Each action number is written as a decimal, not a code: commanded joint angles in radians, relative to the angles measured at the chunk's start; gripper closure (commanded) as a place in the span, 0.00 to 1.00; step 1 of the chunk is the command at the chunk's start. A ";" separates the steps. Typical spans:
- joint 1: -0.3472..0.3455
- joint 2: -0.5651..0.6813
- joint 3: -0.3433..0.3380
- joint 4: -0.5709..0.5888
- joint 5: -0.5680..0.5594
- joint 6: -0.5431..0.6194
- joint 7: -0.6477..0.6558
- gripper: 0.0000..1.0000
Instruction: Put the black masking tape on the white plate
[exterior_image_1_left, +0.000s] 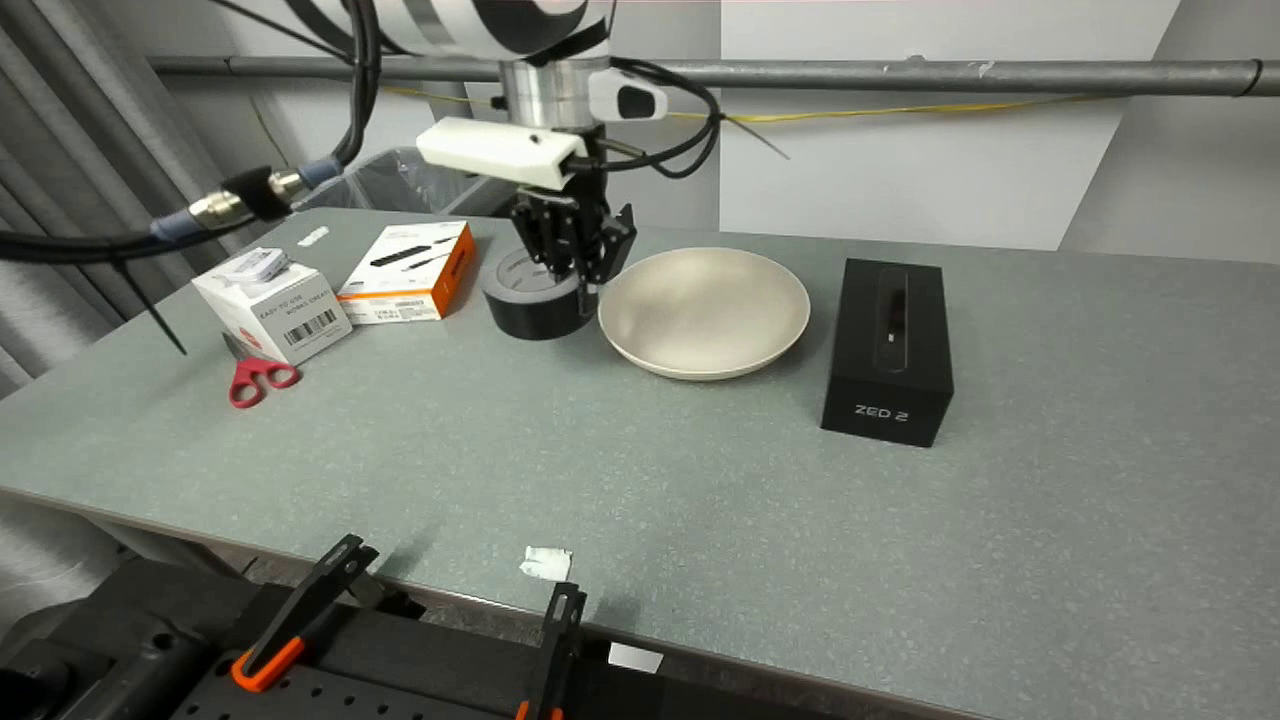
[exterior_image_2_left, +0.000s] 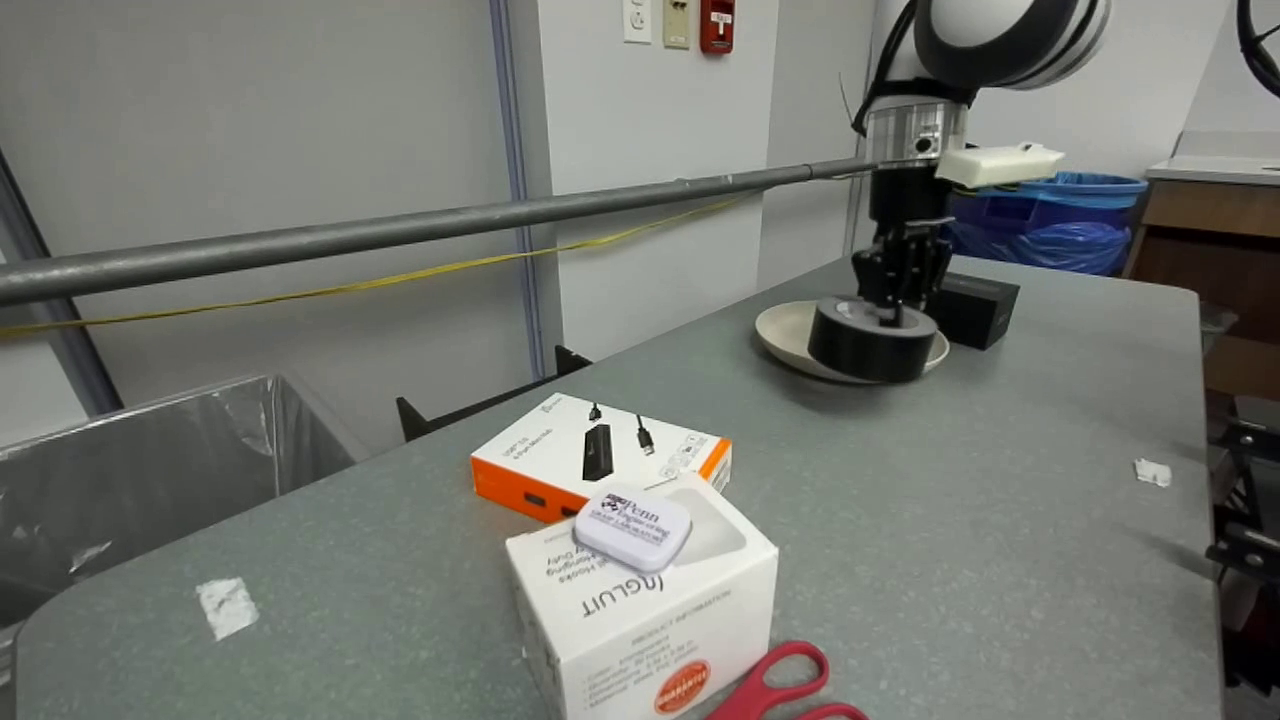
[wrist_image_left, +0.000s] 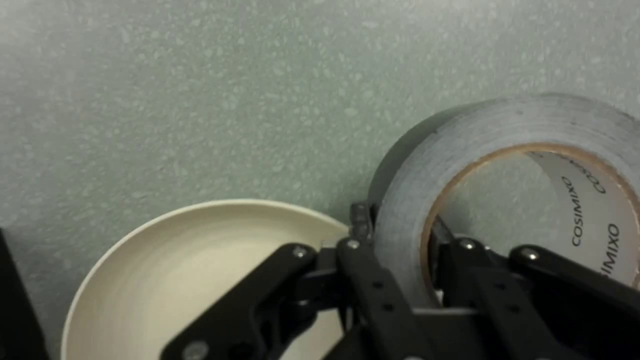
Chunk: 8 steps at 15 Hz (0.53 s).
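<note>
The black masking tape is a thick black roll with a grey top face, beside the white plate in an exterior view. The tape hides part of the plate in an exterior view and looks slightly tilted. My gripper points down over the tape's plate-side wall. In the wrist view one finger of the gripper is inside the hole and one outside, pinching the wall of the tape. The plate lies lower left there, with nothing seen in it. The tape is a little way off the table.
A black box stands beyond the plate. A white and orange box, a white box with a small tin on it, and red scissors lie on the tape's far side. A pipe runs along the wall.
</note>
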 joint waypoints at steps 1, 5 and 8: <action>-0.059 0.081 -0.025 0.181 0.073 -0.120 -0.014 0.93; -0.074 0.184 -0.055 0.323 0.075 -0.178 0.054 0.93; -0.068 0.279 -0.071 0.416 0.068 -0.200 0.114 0.93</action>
